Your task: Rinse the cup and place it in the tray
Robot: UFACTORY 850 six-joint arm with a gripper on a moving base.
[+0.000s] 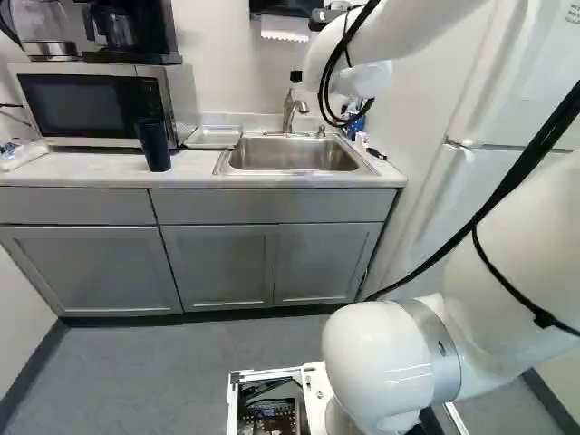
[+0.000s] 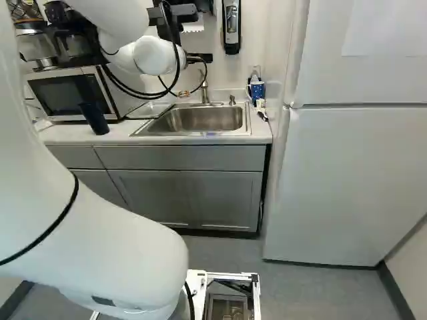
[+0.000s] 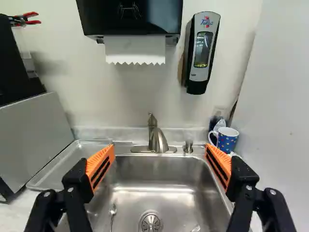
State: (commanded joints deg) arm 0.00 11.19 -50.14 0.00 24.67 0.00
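Note:
In the right base view my gripper (image 2: 179, 13) shows partly, behind the white wrist, high before the wall. In the wrist view the gripper (image 3: 160, 149) is open, its orange-padded fingers wide apart with nothing gripped; the sink (image 3: 154, 180) and faucet (image 3: 155, 137) lie ahead between them. A blue dotted mug (image 3: 227, 139) stands on the counter behind the sink's corner, just beyond one fingertip. A dark blue cup (image 1: 153, 145) stands on the counter before the microwave in the left base view. The metal tray (image 1: 214, 137) lies between microwave and sink.
The microwave (image 1: 95, 104) carries a coffee maker (image 1: 131, 32). A towel dispenser (image 3: 130, 17) and soap dispenser (image 3: 202, 53) hang on the wall. A spoon (image 3: 112, 210) lies in the sink. The refrigerator (image 2: 340, 180) stands beside the counter (image 2: 160, 139).

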